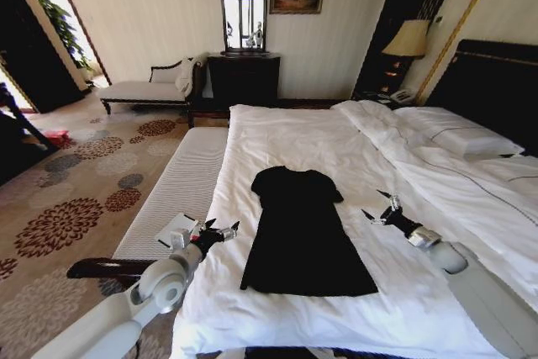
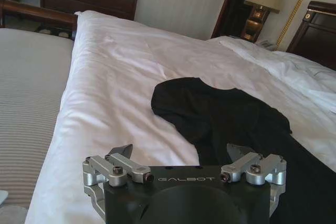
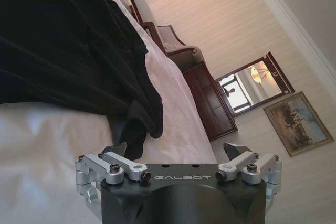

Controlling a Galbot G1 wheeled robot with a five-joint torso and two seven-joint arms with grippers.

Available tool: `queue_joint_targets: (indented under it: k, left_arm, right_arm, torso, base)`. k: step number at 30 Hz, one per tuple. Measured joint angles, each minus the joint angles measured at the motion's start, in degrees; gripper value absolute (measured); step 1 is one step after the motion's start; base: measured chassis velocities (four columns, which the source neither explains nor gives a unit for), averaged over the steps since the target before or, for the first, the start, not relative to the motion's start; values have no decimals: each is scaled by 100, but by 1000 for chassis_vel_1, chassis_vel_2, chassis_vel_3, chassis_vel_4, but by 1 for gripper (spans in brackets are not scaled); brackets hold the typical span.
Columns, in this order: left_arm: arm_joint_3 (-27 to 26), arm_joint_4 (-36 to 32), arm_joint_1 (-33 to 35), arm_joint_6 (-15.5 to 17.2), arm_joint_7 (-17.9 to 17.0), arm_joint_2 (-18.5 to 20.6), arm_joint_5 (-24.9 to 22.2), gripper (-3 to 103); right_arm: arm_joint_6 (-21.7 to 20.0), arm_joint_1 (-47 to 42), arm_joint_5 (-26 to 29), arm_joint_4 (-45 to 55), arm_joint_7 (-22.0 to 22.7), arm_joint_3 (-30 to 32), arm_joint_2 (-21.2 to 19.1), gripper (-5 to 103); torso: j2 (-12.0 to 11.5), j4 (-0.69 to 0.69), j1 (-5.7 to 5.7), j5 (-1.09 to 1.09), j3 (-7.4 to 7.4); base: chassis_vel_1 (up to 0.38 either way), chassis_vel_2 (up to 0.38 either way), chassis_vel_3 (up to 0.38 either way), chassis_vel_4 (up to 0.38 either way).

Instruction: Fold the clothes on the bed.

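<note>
Nearest to the camera, at lower left of the head view: left pincer [image 1: 220, 230], fingers spread, pinching nothing, hovering just inside the left edge of the bed [image 1: 277, 136] and above the white sheet. Same pincer [image 2: 181, 153] at bottom centre of the left wrist view, both fingertips apart, pointing toward the black T-shirt [image 2: 231, 121].

At right of centre in the head view: right pincer [image 1: 380, 205], also spread and holding nothing, over the white sheet just to the right of the black T-shirt [image 1: 298, 233], not touching it. Seen again [image 3: 176, 150] at the bottom of the right wrist view, fingers wide apart, with the dark cloth [image 3: 63, 45] close in front.

T-shirt lying flat in the middle of the frame, on the white duvet, spread out to its full width, collar end toward the top of the picture, hem toward the bottom. Short sleeves sticking out slightly on both sides near the upper end.

White pillows [image 1: 458, 136] at upper right, against the dark headboard [image 1: 492, 81].
</note>
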Motion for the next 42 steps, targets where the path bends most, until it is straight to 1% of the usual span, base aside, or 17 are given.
queue_joint_targets:
  k: [1,2,3,4,5,6,7,9,10,14,15,16,18,29,30,35,42]
  left_arm:
    - [11,-24,-22,5,-7,-1,-40,100]
    - [11,-24,-22,5,-7,-1,-40,100]
    - [24,-31,-36,6,-10,-8,-53,100]
    - [70,-29,-70,9,-17,-30,-56,100]
    - [112,-11,-106,9,-17,-46,-56,100]
    - [112,-11,-106,9,-17,-46,-56,100]
    - [220,72,-235,23,-17,-78,-80,100]
    - [243,102,-273,27,-15,-85,-86,100]
    - [275,160,-337,38,-12,-88,-105,100]
    - [302,196,-452,49,-14,-80,-203,100]
    - [302,196,-452,49,-14,-80,-203,100]
    - [303,194,-476,58,-17,-63,-232,100]
    - [289,189,-468,62,-17,-42,-244,100]
    - [279,178,-479,65,6,-70,-265,100]
    - [280,178,-475,66,8,-75,-265,100]
    - [281,176,-411,67,20,-81,-254,100]
    - [247,178,-364,68,43,-65,-243,100]
  right_arm:
    - [-24,151,-20,-59,-8,-135,16,100]
    - [-24,151,-20,-59,-8,-135,16,100]
    - [-44,291,-29,-125,-13,-257,32,100]
    - [-62,515,-33,-253,-24,-451,54,100]
    - [-68,637,-32,-340,-38,-552,68,100]
    - [-68,637,-32,-340,-38,-552,68,100]
    - [-71,933,-26,-595,-82,-761,100,100]
    - [-69,1044,-26,-689,-96,-836,120,100]
    - [-39,1368,-31,-940,-143,-1066,189,100]
    - [59,2120,-52,-1648,-235,-1643,399,100]
    - [59,2120,-52,-1648,-235,-1643,399,100]
    - [87,2348,-58,-1943,-268,-1874,479,100]
    - [96,2531,-93,-2166,-303,-2063,563,100]
    - [105,2876,-333,-2846,-307,-2216,795,100]
    - [105,2911,-336,-2896,-303,-2229,815,101]
    - [104,3152,-377,-3171,-289,-2333,902,99]
    - [102,3348,-530,-3276,-268,-2405,1036,96]
  torso:
    - [0,1,0,-1,0]
    - [0,1,0,-1,0]
    - [1,3,-1,0,0]
    - [1,9,-1,0,-1]
    - [1,9,-1,-1,-1]
    - [1,9,-1,-1,-1]
    - [1,8,-1,-1,-1]
    - [1,6,-1,-2,0]
    - [1,-1,-1,-1,0]
    - [1,10,-1,-1,0]
    - [1,10,-1,-1,0]
    - [1,10,-1,1,0]
    - [1,7,0,-3,0]
    - [1,4,-2,-1,0]
    - [1,4,-2,-1,0]
    - [1,6,-2,-1,-1]
    - [1,7,-2,-1,0]
  base:
    - [0,0,0,0]
    - [0,0,0,0]
    - [0,0,0,0]
    - [0,0,0,0]
    - [0,0,0,0]
    - [0,0,0,0]
    - [0,0,0,0]
    - [0,0,0,0]
    - [0,0,0,0]
    - [0,0,0,0]
    - [0,0,0,0]
    - [0,0,0,0]
    - [0,0,0,0]
    - [0,0,0,0]
    - [0,0,0,0]
    - [0,0,0,0]
    - [0,0,0,0]
